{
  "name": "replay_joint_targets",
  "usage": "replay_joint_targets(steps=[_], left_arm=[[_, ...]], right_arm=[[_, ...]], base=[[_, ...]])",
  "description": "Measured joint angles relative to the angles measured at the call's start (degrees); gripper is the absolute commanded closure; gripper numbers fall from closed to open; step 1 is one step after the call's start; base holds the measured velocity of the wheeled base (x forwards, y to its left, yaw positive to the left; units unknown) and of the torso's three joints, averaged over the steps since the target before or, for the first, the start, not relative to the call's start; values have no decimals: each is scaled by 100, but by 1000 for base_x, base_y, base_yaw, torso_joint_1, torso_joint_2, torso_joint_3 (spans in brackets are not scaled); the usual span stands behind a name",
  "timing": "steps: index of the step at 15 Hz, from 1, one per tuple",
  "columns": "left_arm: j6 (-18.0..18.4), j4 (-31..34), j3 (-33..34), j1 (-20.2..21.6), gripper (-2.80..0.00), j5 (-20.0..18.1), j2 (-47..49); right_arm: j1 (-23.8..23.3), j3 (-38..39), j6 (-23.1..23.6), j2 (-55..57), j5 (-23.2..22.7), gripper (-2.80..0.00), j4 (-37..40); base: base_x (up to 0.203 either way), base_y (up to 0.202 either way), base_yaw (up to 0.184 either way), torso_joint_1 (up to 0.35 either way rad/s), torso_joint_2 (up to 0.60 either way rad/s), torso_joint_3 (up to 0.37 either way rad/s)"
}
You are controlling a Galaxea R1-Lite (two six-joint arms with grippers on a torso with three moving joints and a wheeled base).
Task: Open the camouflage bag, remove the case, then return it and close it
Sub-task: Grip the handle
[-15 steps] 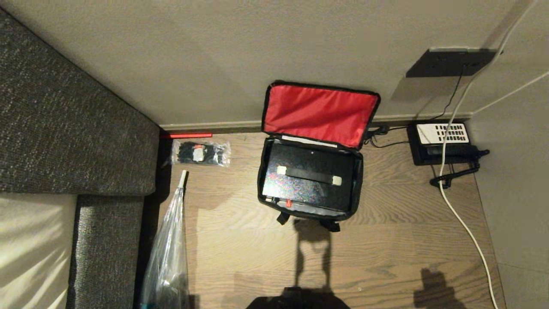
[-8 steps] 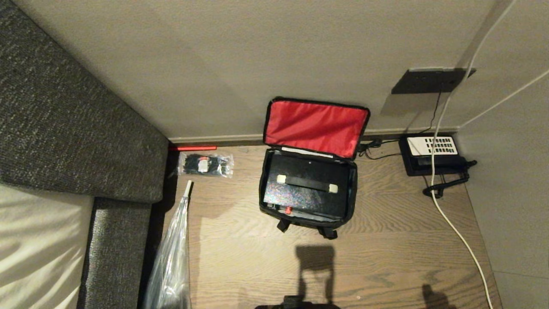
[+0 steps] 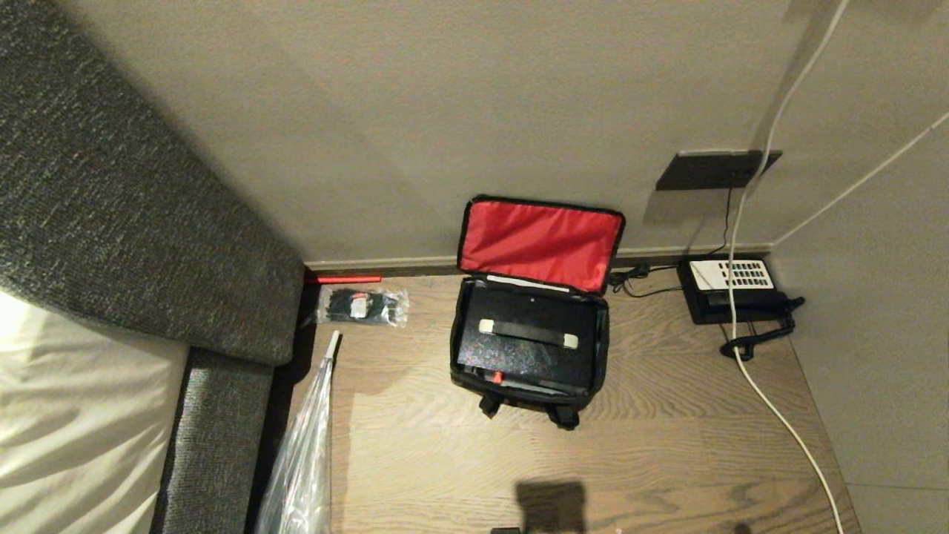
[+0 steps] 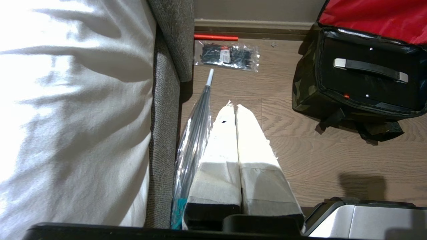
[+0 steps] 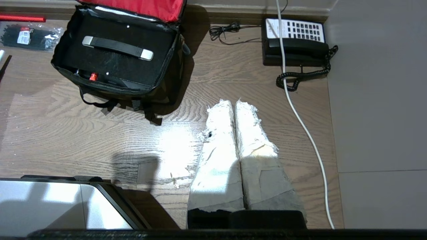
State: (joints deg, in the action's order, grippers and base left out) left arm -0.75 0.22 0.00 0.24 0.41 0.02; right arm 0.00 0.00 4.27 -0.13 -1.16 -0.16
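Camouflage bag (image 3: 528, 348) stands open against the wall, case (image 3: 528, 343) inside; both grippers (image 4: 232, 106) (image 5: 233, 102) pressed together.

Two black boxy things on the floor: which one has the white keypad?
The telephone in the corner, right of the camouflage bag; the case inside the bag has a handle instead.

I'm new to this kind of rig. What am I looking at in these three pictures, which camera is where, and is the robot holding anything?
It is a wheeled robot with two arms. One picture looks down from its head; the other two sit on its wrists, behind the white-padded fingers. The left pincer and right pincer are shut, hold nothing and hang above the wooden floor. On it stands the camouflage bag, lid open, the case inside. Nearby: a telephone, a packet of cable ties and an umbrella.
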Motion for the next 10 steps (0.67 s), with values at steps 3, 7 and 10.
replay_joint_targets(steps=[3,7,10], left_arm=[[8,-4,0,0,0,2,0],[7,-4,0,0,0,2,0],[6,-4,0,0,0,0,0]], right_arm=[[0,0,31,0,-7,0,2],[0,-10,147,2,-5,0,9],[0,-422,-156,2,28,0,175]], base=[[0,0,0,1,1,12],[0,0,0,0,0,0],[0,0,0,0,0,0]])
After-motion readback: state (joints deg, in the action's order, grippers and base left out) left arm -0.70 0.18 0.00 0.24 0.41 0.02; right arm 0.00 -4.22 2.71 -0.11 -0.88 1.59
